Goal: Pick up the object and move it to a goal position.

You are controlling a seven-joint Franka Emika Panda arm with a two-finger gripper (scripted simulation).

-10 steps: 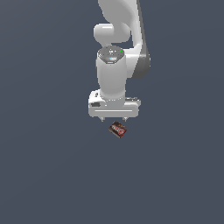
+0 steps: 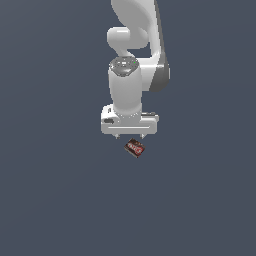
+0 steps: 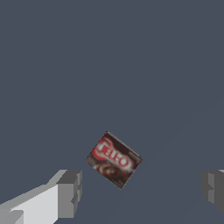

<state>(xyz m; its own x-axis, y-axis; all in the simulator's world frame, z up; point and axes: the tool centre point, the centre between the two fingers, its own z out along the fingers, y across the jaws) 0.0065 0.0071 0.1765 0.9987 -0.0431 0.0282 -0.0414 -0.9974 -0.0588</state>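
The object is a small flat dark box [image 2: 135,148] with a red and white label, lying on the grey floor, turned at an angle. It also shows in the wrist view [image 3: 113,159], between the two finger pads. My white gripper [image 2: 129,135] hangs open above it, pointing straight down, its short fingertips [image 2: 117,135] apart and clear of the box. In the wrist view one finger [image 3: 68,193] is on one side and the other finger [image 3: 213,188] at the opposite edge, both away from the box.
The plain grey floor [image 2: 60,200] spreads all around the box. The white arm [image 2: 132,55] rises above the gripper. No goal marker shows.
The arm has shifted slightly; the gripper sits about as high over the box as before and stays open. The box has not moved.
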